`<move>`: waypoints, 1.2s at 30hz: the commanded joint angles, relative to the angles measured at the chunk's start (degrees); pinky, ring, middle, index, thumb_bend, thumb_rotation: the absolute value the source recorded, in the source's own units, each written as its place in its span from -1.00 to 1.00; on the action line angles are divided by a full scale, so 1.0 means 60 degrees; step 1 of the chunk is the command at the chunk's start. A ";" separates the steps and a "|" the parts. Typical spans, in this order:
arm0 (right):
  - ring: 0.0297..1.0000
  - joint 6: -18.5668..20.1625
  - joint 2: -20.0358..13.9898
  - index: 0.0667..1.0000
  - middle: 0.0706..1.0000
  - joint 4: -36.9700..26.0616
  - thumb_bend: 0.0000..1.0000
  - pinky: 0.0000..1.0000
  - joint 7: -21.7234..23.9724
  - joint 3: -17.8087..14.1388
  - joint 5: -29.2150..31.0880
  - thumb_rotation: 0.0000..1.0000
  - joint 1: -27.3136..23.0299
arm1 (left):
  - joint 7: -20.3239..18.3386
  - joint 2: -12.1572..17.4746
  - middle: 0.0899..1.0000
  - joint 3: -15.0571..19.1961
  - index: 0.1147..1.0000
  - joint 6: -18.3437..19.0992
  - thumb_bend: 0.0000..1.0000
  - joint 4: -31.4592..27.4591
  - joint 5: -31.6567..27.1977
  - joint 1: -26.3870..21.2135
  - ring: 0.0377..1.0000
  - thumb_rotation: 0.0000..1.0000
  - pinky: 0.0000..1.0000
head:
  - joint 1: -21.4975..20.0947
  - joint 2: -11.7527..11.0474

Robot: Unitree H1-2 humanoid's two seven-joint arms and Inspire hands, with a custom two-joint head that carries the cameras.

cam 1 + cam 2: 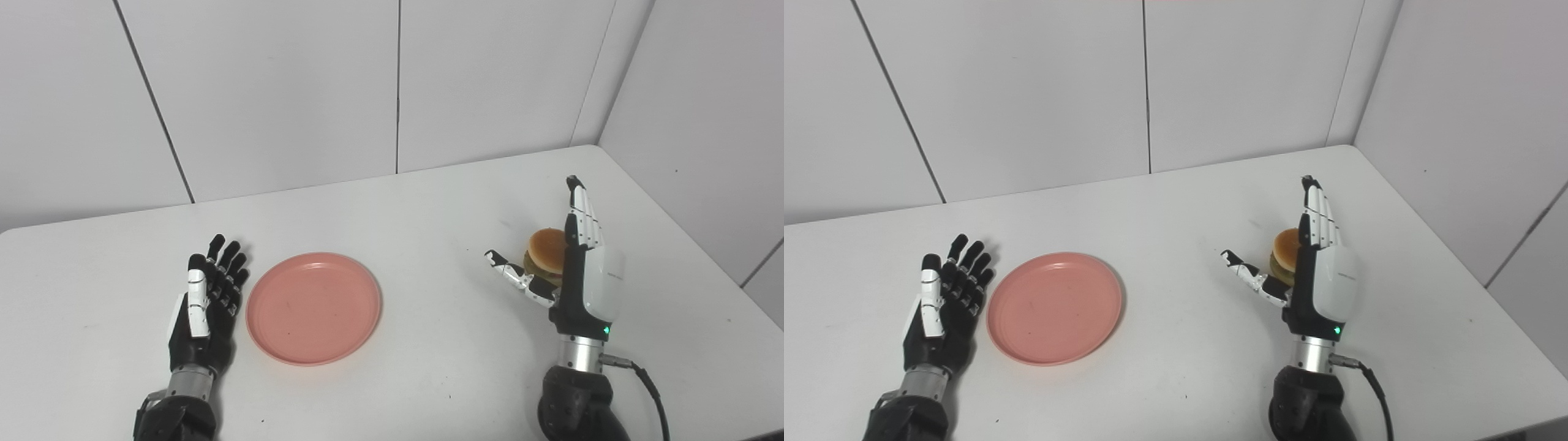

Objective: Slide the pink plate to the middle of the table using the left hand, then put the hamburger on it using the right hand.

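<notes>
Left hand (205, 306), black with a white thumb segment, lies palm-up with fingers spread and holds nothing; the pink plate (313, 308) sits just beside its fingers, on the inner side, apparently not touching. Right hand (579, 269), white-shelled, stands edge-on with fingers straight and thumb splayed, empty; the hamburger (547, 254) rests just beyond its palm, between thumb and fingers. Judged from this layout, the plate slide is already finished: the plate lies between the hands on the white surface (429, 343). The next move calls for the right hand to close around the hamburger. The plate is round, shallow, smooth plastic; the bun is domed and matte.
</notes>
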 commanded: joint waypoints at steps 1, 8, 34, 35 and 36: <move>0.81 0.0251 -0.0159 0.86 0.86 0.0234 0.54 0.70 -0.0321 -0.0171 -0.0078 -0.03 -0.0167 | -0.0086 0.0201 0.94 0.0164 0.93 -0.0052 0.23 0.0624 -0.0087 0.0307 0.96 1.00 1.00 | -0.0073 -0.0001; 0.77 0.0962 -0.0394 0.86 0.83 0.0642 0.61 0.65 -0.0138 -0.0422 0.0221 -0.07 -0.0267 | -0.0257 0.0270 0.93 0.0314 0.92 0.0045 0.22 0.0835 -0.0384 0.0171 0.96 1.00 1.00 | -0.0187 0.0028; 0.76 0.1790 -0.1001 0.85 0.78 0.2858 0.67 0.63 0.0161 -0.0162 0.0967 -0.29 -0.1050 | -0.0117 0.0201 0.91 0.0121 0.89 -0.0013 0.25 0.0436 -0.0132 0.0406 0.93 1.00 1.00 | -0.0069 0.0130; 0.75 0.1837 -0.1013 0.85 0.78 0.2865 0.67 0.62 0.0234 -0.0125 0.0999 -0.29 -0.1059 | -0.0105 0.0206 0.91 0.0108 0.89 0.0020 0.25 0.0389 -0.0120 0.0421 0.93 1.00 1.00 | -0.0072 0.0142; 0.75 0.1862 -0.1025 0.85 0.78 0.2864 0.68 0.61 0.0278 -0.0095 0.1024 -0.28 -0.1059 | -0.0099 0.0211 0.91 0.0099 0.90 0.0041 0.24 0.0356 -0.0112 0.0432 0.93 1.00 1.00 | -0.0068 0.0143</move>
